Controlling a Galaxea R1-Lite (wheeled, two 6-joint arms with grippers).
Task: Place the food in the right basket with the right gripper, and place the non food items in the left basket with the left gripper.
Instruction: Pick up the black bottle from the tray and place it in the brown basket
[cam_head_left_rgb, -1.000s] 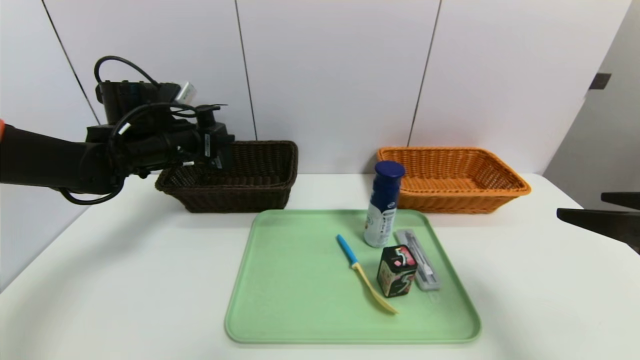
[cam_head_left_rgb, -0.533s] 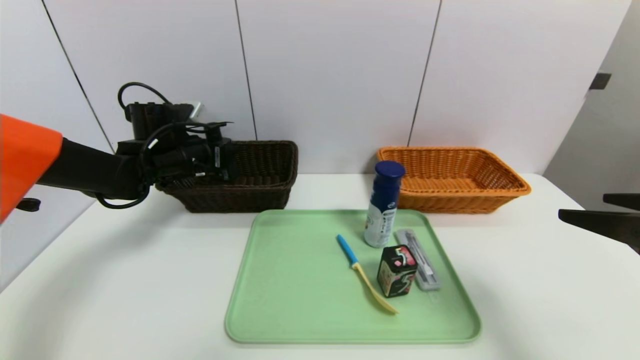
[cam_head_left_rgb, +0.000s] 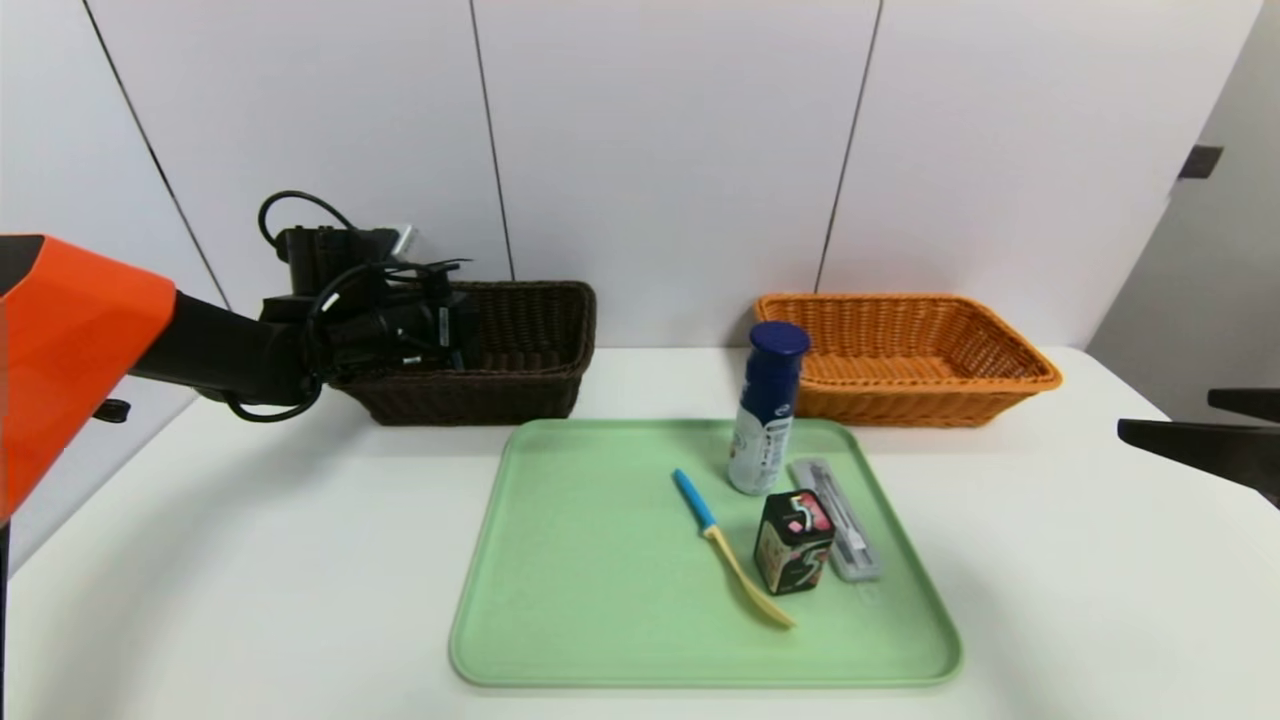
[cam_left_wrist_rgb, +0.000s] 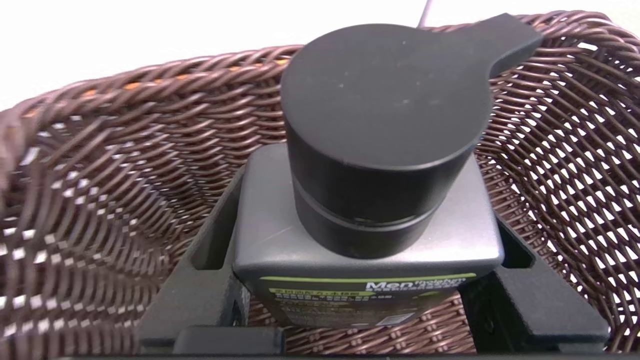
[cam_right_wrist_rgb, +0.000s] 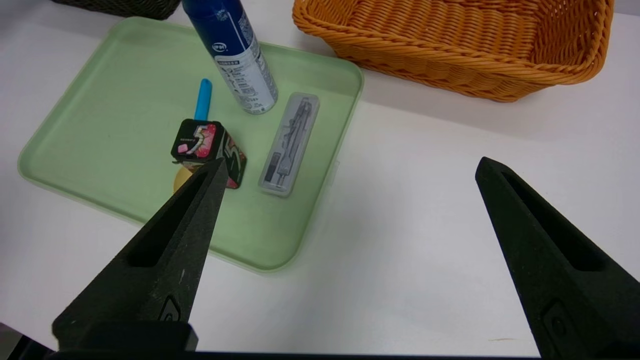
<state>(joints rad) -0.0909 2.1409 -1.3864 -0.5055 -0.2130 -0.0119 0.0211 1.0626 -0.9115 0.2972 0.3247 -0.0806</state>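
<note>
My left gripper (cam_head_left_rgb: 455, 335) is down inside the dark brown basket (cam_head_left_rgb: 520, 392), shut on the black square bottle (cam_left_wrist_rgb: 360, 240), which it holds by the sides just above the woven floor (cam_left_wrist_rgb: 100, 180). In the head view the wrist hides the bottle. On the green tray stand the blue-capped white bottle (cam_head_left_rgb: 765, 420) and the small dark box (cam_head_left_rgb: 792, 540). The blue-handled utensil (cam_head_left_rgb: 722, 540) and the clear-grey case (cam_head_left_rgb: 840, 520) lie beside them. The orange basket (cam_head_left_rgb: 900, 398) holds nothing. My right gripper (cam_right_wrist_rgb: 350, 167) hangs open over bare table right of the tray.
The green tray (cam_head_left_rgb: 580, 560) fills the middle of the white table, with both baskets behind it against the wall. In the right wrist view the tray's corner (cam_right_wrist_rgb: 280, 250) lies near the gripper, with the orange basket (cam_right_wrist_rgb: 450, 65) beyond.
My left arm has come down and forward with the black bottle, from above the brown basket's rim to inside it. The right arm and the tray's items have not moved.
</note>
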